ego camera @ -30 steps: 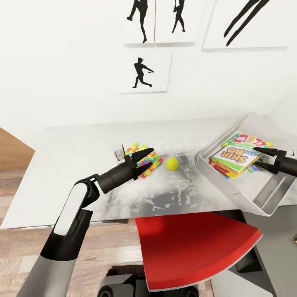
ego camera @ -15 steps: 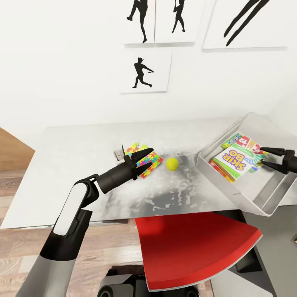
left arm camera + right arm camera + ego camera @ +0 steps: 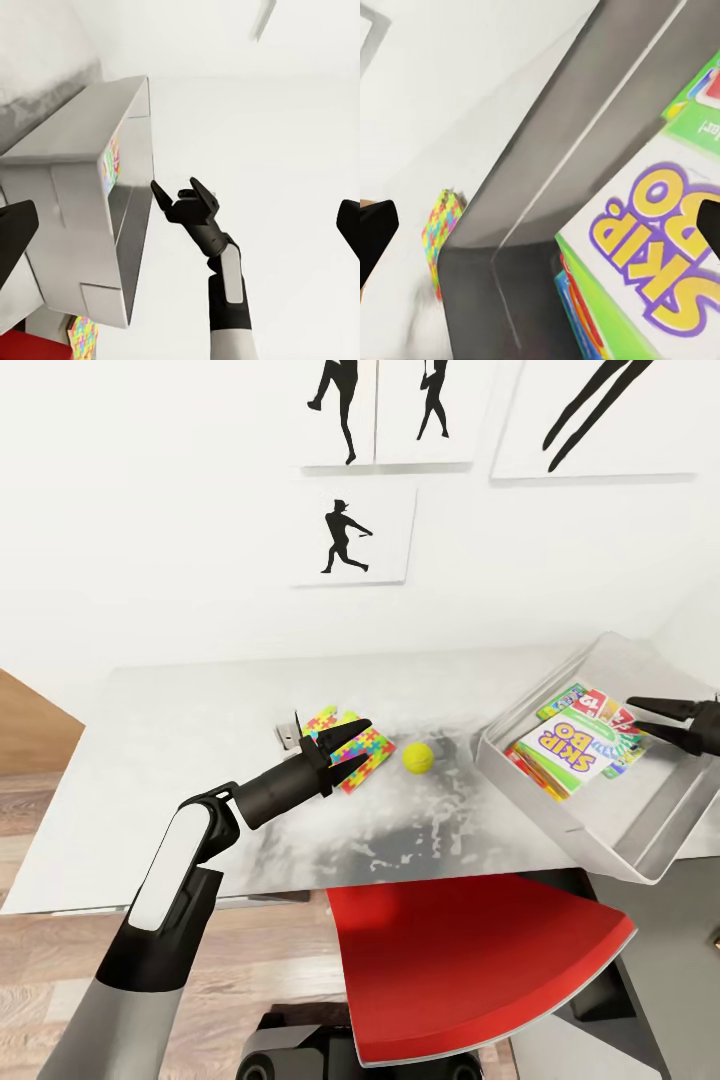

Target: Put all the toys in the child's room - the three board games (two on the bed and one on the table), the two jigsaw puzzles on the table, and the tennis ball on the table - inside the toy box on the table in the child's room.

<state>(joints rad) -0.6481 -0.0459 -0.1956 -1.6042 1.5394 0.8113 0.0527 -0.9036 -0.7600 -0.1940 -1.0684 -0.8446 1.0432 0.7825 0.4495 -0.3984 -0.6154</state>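
Toy box (image 3: 560, 815), a light grey tray, sits tilted on the table (image 3: 180, 760) at about 3 o'clock in the head view, with the board games (image 3: 575, 745) stacked inside it. Compared with half a second earlier, the right gripper (image 3: 645, 716) has risen and drawn back toward the 3 o'clock edge, clear of the stack, its two fingers spread apart and holding nothing; the top game box lies where it lay then, whereas a second ago it sat nearer the gripper. The left gripper (image 3: 350, 738) has not moved: it hovers with fingers parted over the jigsaw puzzles (image 3: 352, 748), which lie flat near the table's centre, and whether it touches them cannot be told. The tennis ball (image 3: 418, 757) rests just beside the puzzles on their 3 o'clock side, between them and the toy box. Legible print: "SKIP BO" in yellow letters on the green-and-white top box, read upside down in the head view and again in the right wrist view (image 3: 660, 225). A box with red panels (image 3: 590, 703) shows beneath it at 1 o'clock, its lettering too small to read. Black baseball-player posters (image 3: 350, 535) hang on the white wall at 12 o'clock.
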